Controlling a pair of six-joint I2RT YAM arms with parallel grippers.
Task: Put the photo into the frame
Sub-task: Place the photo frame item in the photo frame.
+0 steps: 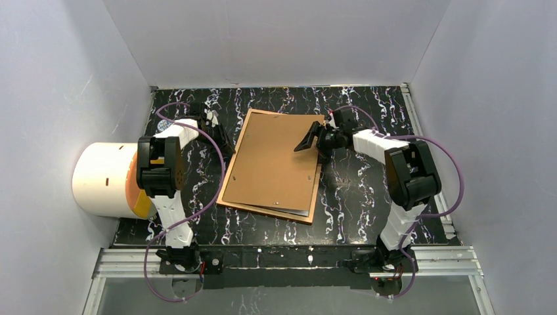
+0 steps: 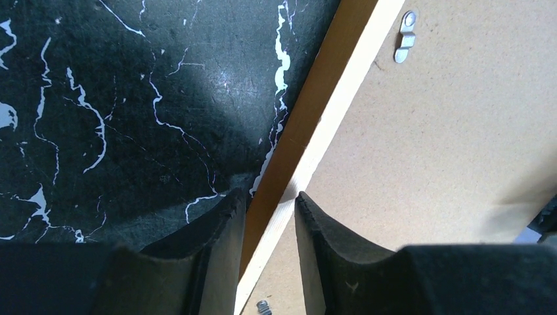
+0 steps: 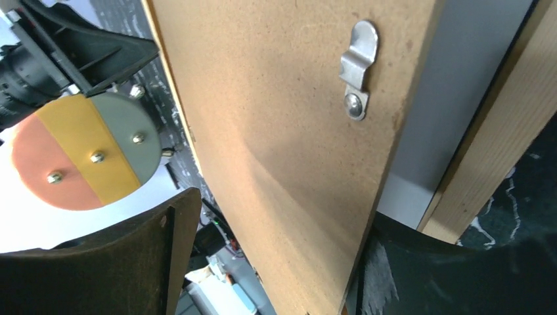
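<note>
Top external: backing board (image 1: 272,161) askew over frame (image 1: 276,214) (right gripper (image 1: 312,147) spread wide).

The backing board (image 1: 272,164) is lying askew on the frame (image 1: 289,218) at the picture's centre, on the table (image 1: 368,190), its right edge sitting between the right gripper's (image 1: 315,138) spread fingers. The left gripper (image 2: 268,197) is opening around the frame's left rail, and a cylinder (image 1: 102,177) is lying at far left, beside the table.
</note>
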